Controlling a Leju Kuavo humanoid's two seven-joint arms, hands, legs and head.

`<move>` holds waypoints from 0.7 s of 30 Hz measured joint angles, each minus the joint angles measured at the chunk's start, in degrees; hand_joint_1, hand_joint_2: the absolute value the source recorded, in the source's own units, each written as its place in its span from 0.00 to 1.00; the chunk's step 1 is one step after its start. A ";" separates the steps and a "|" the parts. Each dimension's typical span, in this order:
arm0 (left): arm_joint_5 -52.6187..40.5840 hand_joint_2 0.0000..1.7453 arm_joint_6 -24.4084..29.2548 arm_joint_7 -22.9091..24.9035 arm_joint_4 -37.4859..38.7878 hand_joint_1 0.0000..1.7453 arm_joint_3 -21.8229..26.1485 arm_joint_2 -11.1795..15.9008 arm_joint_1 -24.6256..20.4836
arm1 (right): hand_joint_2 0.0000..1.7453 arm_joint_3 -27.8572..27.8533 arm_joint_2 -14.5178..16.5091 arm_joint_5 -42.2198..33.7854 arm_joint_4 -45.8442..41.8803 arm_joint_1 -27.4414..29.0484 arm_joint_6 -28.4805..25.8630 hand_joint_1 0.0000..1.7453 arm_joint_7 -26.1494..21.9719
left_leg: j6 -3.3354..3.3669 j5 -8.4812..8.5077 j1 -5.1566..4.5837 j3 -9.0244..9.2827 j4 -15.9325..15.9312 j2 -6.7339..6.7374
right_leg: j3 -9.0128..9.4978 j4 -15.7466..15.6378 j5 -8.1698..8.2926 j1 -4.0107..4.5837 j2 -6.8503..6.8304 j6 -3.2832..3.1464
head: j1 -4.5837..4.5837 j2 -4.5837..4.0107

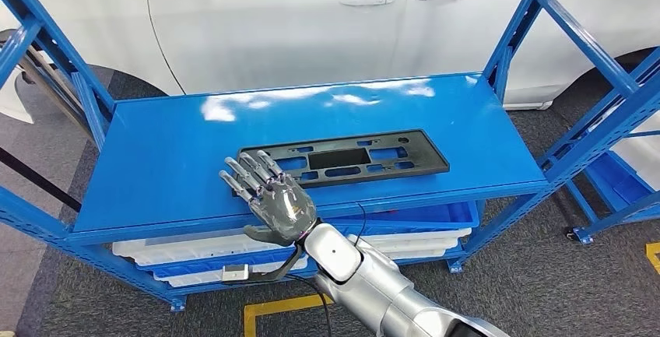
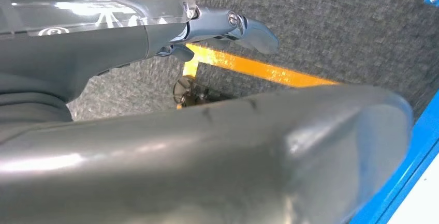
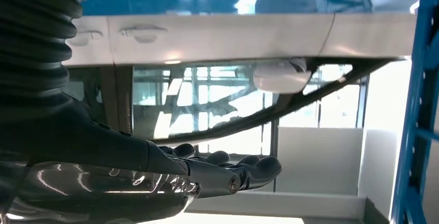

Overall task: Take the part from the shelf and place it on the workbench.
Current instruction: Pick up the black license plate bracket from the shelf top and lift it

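Behind the blue shelf point(image 1: 156, 166) stood a white car point(image 1: 296, 26), its door handles facing the head camera, and grey carpet with a yellow floor line point(image 1: 280, 307) lay underneath. On the shelf's top board lay the part point(image 1: 354, 160), a flat black rectangular frame with several cut-out slots, long side running across the board, towards its right half and near the front edge. White trays point(image 1: 202, 251) and a blue tray point(image 1: 436, 216) sat on the level below.

Coming in from below in the head view, the right arm held the right hand point(image 1: 272, 197) over the front of the board, at the left end of the part. Its fingers point(image 1: 249, 170) were spread apart and stretched forward, palm turned down, with nothing in them. The fingertips sat at or just over the part's left end; whether they touched it could not be told. In the right wrist view that hand point(image 3: 207, 175) showed its fingers extended side by side, with the car's door and window beyond and a blue upright of the shelf point(image 3: 419, 105) at one side.

In the left wrist view the left hand point(image 2: 222, 27) hung above the carpet and the yellow line point(image 2: 259, 69), a thick grey thumb point(image 2: 207, 157) across the foreground. One finger lay out straight and no object was in the hand; how the other fingers lay could not be told.
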 joint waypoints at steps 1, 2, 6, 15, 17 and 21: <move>0.00 0.00 0.01 0.00 0.00 0.00 -0.01 0.00 0.00 | 1.00 0.00 0.02 -0.01 0.07 -0.01 0.00 0.00 0.02 | 0.00 0.00 0.00 0.00 0.00 0.00 | -0.04 0.09 -0.02 0.00 0.00 0.00 | 0.00 0.00; 0.00 0.00 0.02 0.00 0.00 0.00 -0.01 0.00 0.01 | 1.00 0.00 0.07 -0.02 0.24 -0.02 0.00 0.00 0.05 | 0.00 0.00 0.00 0.00 0.00 0.00 | -0.14 0.30 -0.06 -0.01 0.00 0.01 | 0.00 0.00; -0.11 0.00 0.05 0.00 0.01 0.00 -0.14 0.02 0.12 | 1.00 -0.26 1.37 -0.63 4.32 -1.38 -0.03 0.00 1.47 | -0.11 -0.07 0.00 0.09 0.09 -0.05 | 0.94 -2.41 2.69 -0.13 -0.01 -0.19 | 0.00 0.00; -0.49 0.00 0.12 0.19 0.00 0.00 -0.54 0.23 0.27 | 1.00 -7.54 3.85 -3.58 20.75 -8.60 -0.11 0.00 6.36 | -3.21 -7.40 0.12 -6.96 15.19 -0.08 | 7.34 -16.87 8.86 0.20 -0.15 -3.05 | -0.02 0.00; -0.58 0.00 0.07 0.20 0.00 0.00 -0.55 0.32 0.39 | 1.00 -8.29 3.79 -3.45 21.83 -8.56 -0.13 0.00 6.79 | -3.30 -5.89 0.13 -7.10 15.01 -0.08 | 7.39 -16.71 8.72 0.24 -0.07 -3.05 | -0.02 0.00; -1.05 0.00 -0.12 0.18 0.00 0.00 -0.69 0.71 0.27 | 1.00 -9.43 3.70 -2.58 22.89 -8.95 -0.11 0.00 7.73 | -2.47 -0.16 -0.04 -1.01 1.94 -0.11 | 7.47 -16.05 8.15 0.41 0.15 -2.29 | -0.01 0.00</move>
